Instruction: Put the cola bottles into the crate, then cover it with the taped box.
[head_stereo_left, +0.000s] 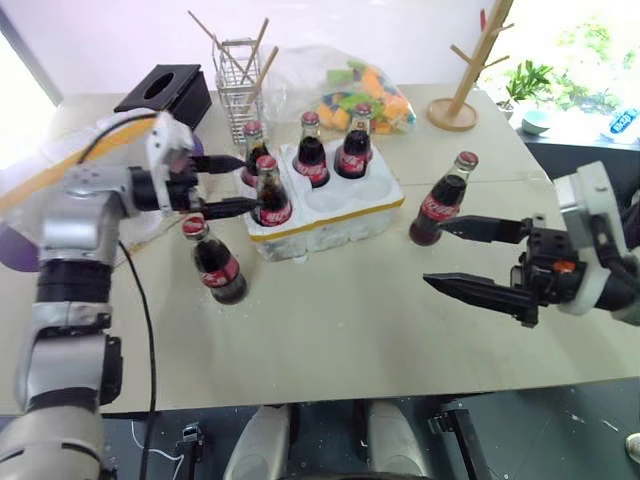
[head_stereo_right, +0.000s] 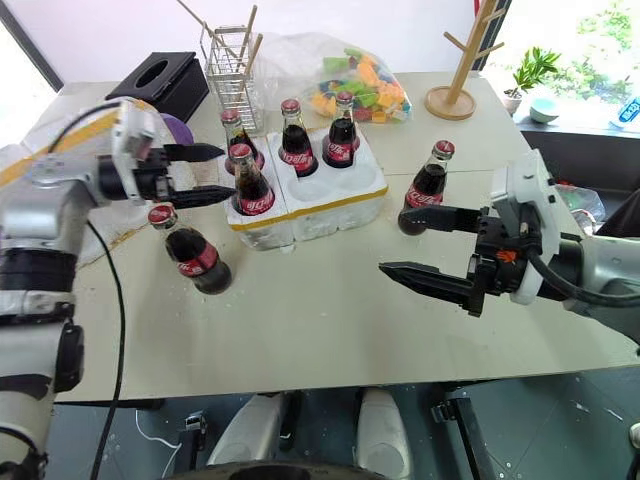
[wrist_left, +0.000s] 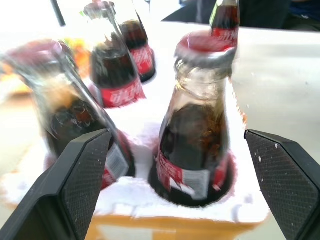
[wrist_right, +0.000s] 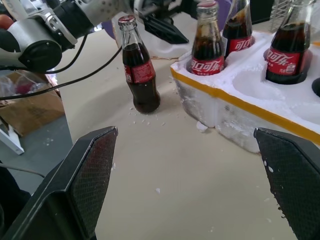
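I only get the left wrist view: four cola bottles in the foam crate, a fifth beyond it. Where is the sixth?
Observer: The sixth cola bottle stands upright on the table, just to the robot's left of the crate.
Operator: Is the right tool anywhere near the fifth one?
Observer: Yes, the right tool is open and its fingers point just past that fifth bottle.
Operator: Anything behind the crate?
Observer: A clear bag of colourful toy blocks lies there, next to a wire rack.
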